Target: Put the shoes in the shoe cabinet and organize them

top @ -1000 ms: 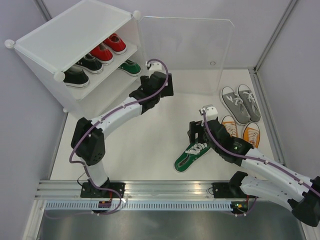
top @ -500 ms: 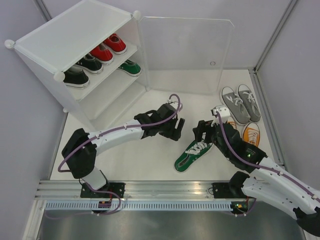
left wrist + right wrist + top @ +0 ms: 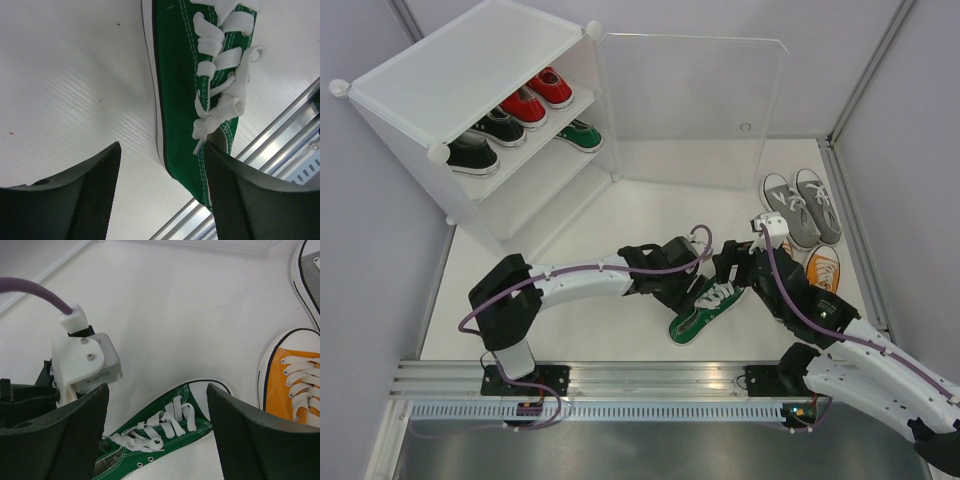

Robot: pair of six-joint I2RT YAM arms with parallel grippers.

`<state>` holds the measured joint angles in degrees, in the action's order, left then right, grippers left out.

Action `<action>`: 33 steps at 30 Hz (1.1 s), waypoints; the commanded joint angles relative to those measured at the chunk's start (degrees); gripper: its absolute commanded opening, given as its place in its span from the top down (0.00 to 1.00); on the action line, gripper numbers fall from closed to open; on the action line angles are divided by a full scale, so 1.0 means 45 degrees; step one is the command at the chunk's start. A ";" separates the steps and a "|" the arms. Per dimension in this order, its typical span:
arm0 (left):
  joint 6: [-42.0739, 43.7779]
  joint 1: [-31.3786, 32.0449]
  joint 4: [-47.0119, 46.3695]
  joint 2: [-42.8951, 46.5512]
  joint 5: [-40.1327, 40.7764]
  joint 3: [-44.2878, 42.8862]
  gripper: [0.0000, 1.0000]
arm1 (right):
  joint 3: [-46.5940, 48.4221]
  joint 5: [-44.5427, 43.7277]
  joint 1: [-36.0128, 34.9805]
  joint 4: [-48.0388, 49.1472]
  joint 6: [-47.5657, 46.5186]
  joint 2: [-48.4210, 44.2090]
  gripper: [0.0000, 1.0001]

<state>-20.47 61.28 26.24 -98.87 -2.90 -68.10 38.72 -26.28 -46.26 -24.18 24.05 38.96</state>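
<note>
A loose green shoe [image 3: 703, 311] lies on the table, toe toward the right arm. My left gripper [image 3: 688, 296] hangs open just above its heel end; in the left wrist view the shoe [image 3: 192, 75] sits between and beyond the fingertips [image 3: 97, 195], the gripper [image 3: 162, 185] empty. My right gripper [image 3: 732, 272] is open above the toe; the shoe [image 3: 165, 435] shows between its open jaws [image 3: 157, 432]. The white cabinet [image 3: 470, 70] at the back left holds a red pair [image 3: 538, 96], a black pair [image 3: 485, 138] and one green shoe [image 3: 580, 134].
A grey pair [image 3: 803, 205] and an orange pair [image 3: 812, 266] lie at the right edge; the orange shoe [image 3: 295, 375] is close beside my right gripper. The clear door [image 3: 690, 110] stands open at the back. A metal rail [image 3: 640, 380] runs along the near edge.
My left arm has swung from the cabinet's middle shelf down to the green shoe on the table. My right gripper has shifted a little right. The shoe has not moved.
</note>
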 commanded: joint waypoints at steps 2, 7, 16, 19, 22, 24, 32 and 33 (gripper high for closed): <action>0.0545 0.0445 0.0028 -0.0138 -0.0469 -0.0259 0.29 | 0.0009 -0.0331 0.0026 0.0062 0.0163 0.0053 0.17; 0.0545 0.0641 0.0048 0.0018 -0.0742 -0.0025 0.29 | -0.0108 -0.0214 0.0026 0.0120 0.0182 0.0131 0.17; 0.0584 0.0875 0.0068 -0.0470 -0.0821 -0.0082 0.29 | -0.0167 -0.0156 0.0026 0.0218 0.0201 0.0288 0.17; 0.0584 0.1109 0.0067 -0.0781 -0.0821 -0.0180 0.29 | -0.0225 -0.0136 0.0026 0.0277 0.0202 0.0385 0.17; 0.0487 0.1324 0.0048 -0.1074 -0.0900 -0.0278 0.29 | -0.0206 -0.0136 0.0026 0.0277 0.0202 0.0522 0.17; 0.0467 0.1461 0.0067 -0.1212 -0.0958 -0.0375 0.29 | -0.0206 -0.0136 0.0026 0.0315 0.0202 0.0580 0.17; -0.0118 0.1676 0.0087 -0.1954 0.0231 -0.0746 0.40 | -0.0245 -0.0058 0.0026 0.0374 0.0202 0.0717 0.17; -0.0255 0.1657 0.0126 -0.2013 0.0581 -0.0824 0.43 | -0.0226 -0.0058 0.0026 0.0394 0.0221 0.0717 0.17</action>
<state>-20.88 67.51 27.64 -106.02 -3.33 -69.36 37.52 -27.35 -45.89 -25.08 24.69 41.82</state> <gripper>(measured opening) 0.598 0.829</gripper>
